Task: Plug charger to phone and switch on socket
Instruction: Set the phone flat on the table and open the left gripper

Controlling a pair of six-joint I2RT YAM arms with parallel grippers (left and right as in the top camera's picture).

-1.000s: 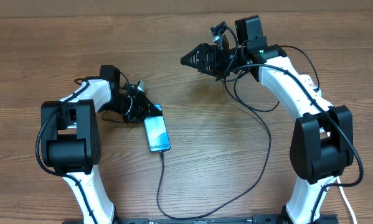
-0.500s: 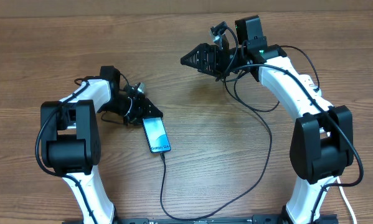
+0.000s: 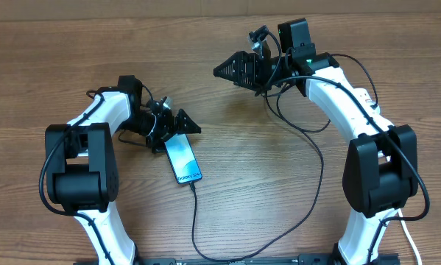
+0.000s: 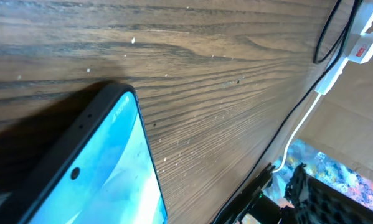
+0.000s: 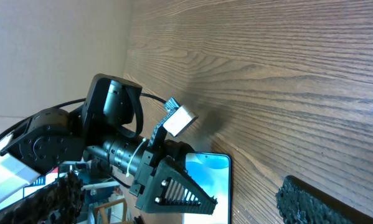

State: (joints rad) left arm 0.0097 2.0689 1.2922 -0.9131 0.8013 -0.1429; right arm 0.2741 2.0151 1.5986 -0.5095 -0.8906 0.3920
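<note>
The phone [image 3: 183, 158] lies flat on the table with its light blue screen lit, and it fills the lower left of the left wrist view [image 4: 93, 174]. The charger, a thin black cable [image 3: 193, 221], meets the phone's near end, loops along the table's front and climbs toward the right arm. My left gripper [image 3: 177, 133] stands open at the phone's far end, one ribbed finger [image 5: 174, 190] beside the screen. My right gripper [image 3: 229, 70] hangs open and empty far back, one of its pads [image 5: 323, 202] showing. A white piece with a red patch [image 4: 365, 46] on a thick white cord looks like the socket.
The thick white cord [image 4: 307, 112] runs off past the table's edge, and a bit of it shows by the right arm's base [image 3: 408, 237]. The right arm's own black wiring [image 3: 301, 121] loops over the table near the charger cable. Cardboard [image 4: 354, 124] stands beyond the edge.
My left gripper has opened and let go of the phone's far end. The phone's far end has turned slightly left. The right arm has not moved.
</note>
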